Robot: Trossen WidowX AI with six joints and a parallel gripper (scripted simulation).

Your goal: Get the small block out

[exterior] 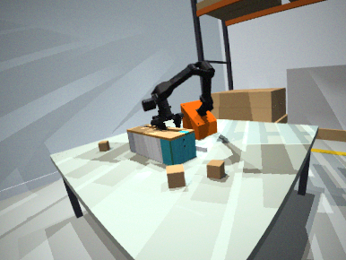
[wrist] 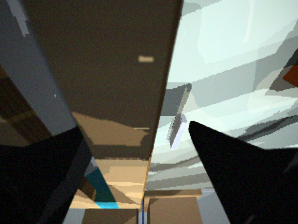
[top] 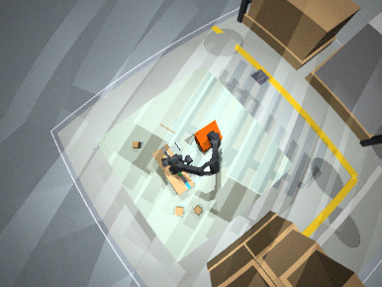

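Note:
The box (top: 176, 185) (exterior: 145, 147) (wrist: 107, 60) stands on the table, with a tan top, pale grey panels and a teal end (exterior: 180, 150). My gripper (wrist: 147, 124) is open and empty, low over the box top. The wrist view shows one fingertip on each side of the top's long edge. In the exterior view the gripper (exterior: 167, 123) is close above the top; contact cannot be told. The small block on the shelf cannot be made out in any view; the top and the panels hide the inside.
Tan cubes stand on the table: two (exterior: 176, 176) (exterior: 216, 169) beyond the teal end, one (exterior: 104, 145) off the other end. An orange wedge-shaped body (top: 205, 139) (exterior: 197, 121) is by the arm's base. A small pale piece lies beside the box.

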